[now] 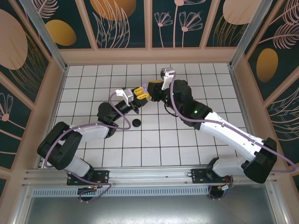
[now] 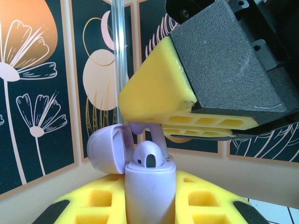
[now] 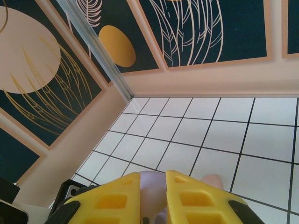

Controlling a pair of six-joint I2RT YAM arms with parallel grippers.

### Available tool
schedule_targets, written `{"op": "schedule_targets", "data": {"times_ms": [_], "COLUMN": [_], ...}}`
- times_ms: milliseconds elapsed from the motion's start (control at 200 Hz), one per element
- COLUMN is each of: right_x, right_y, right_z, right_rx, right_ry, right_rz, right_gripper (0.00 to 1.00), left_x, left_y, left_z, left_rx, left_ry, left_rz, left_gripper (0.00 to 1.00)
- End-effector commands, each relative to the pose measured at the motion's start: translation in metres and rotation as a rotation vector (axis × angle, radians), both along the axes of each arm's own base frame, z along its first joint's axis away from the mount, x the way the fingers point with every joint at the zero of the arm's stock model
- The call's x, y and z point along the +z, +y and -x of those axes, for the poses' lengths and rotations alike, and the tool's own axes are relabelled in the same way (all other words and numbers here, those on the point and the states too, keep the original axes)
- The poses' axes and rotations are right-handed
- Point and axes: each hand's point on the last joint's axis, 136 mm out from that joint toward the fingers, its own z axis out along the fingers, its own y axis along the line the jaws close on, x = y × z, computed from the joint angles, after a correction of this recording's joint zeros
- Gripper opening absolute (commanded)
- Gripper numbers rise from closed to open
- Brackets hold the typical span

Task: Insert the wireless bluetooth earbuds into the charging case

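Lilac charging case point(image 2: 149, 198) gripped upright for loading: one earbud seated, one at the mouth.
Left gripper point(image 2: 149, 186) presses its yellow latticed fingers against the smooth, rounded body, so the opening faces up and the hinged lid point(image 2: 108, 150) hangs aside, clear of access. The seated earbud point(image 2: 149, 157), glossy with a dark patch, fills one well. Right gripper point(image 3: 153, 183) pinches the second lilac earbud point(image 2: 153, 134) from above, stem down towards the free well; judged mid-insertion. A black round case point(image 1: 136, 122) lies apart on the tiled table point(image 1: 187, 144).
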Motion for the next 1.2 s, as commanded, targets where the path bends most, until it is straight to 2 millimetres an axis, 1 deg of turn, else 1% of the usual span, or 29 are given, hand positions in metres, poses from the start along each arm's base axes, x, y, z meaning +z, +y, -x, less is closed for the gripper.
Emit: {"op": "schedule_targets", "data": {"times_ms": [0,250,566,631,661,701,746,816,851,956,1011,1046,1106,1191], "right_x": [-0.013,-0.029,-0.036,-0.032,-0.031,-0.025,-0.015,0.005,0.020,0.062,0.077,0.083,0.087,0.079], "right_y": [0.014,0.021,0.018,0.018,0.017,0.016,0.014,0.009,0.005,-0.007,-0.012,-0.015,-0.018,-0.021], "right_z": [0.012,0.020,0.018,0.017,0.017,0.016,0.014,0.012,0.012,0.016,0.016,0.014,0.008,-0.010], "right_rx": [0.073,0.095,0.074,0.067,0.063,0.054,0.041,0.018,0.010,0.005,0.004,0.008,0.018,0.032], "right_ry": [0.013,0.030,0.051,0.048,0.046,0.039,0.026,-0.002,-0.021,-0.076,-0.088,-0.086,-0.069,-0.006], "right_rz": [0.041,0.088,0.104,0.097,0.096,0.089,0.080,0.058,0.039,-0.020,-0.040,-0.049,-0.052,-0.039], "right_gripper": [0.17,0.16,0.17,0.18,0.19,0.24,0.31,0.44,0.50,0.57,0.59,0.59,0.60,0.59], "left_x": [0.030,0.033,0.035,0.035,0.034,0.034,0.033,0.031,0.030,0.025,0.022,0.020,0.017,0.011], "left_y": [0.002,0.002,0.002,0.002,0.002,0.002,0.001,0.001,0.001,0.000,0.000,-0.001,-0.001,-0.002], "left_z": [0.008,0.006,0.005,0.005,0.005,0.004,0.004,0.004,0.004,0.003,0.003,0.002,0.002,0.003], "left_rx": [-0.012,-0.007,-0.006,-0.008,-0.009,-0.009,-0.011,-0.013,-0.013,-0.011,-0.014,-0.015,-0.020,-0.027], "left_ry": [-0.069,-0.064,-0.056,-0.055,-0.052,-0.051,-0.047,-0.040,-0.036,-0.024,-0.015,-0.008,0.001,0.011], "left_rz": [0.062,0.071,0.078,0.078,0.078,0.078,0.075,0.073,0.071,0.066,0.062,0.060,0.058,0.049], "left_gripper": [0.00,0.00,0.00,0.00,0.00,0.00,0.00,0.00,0.00,0.00,0.00,0.00,0.00,0.00]}}
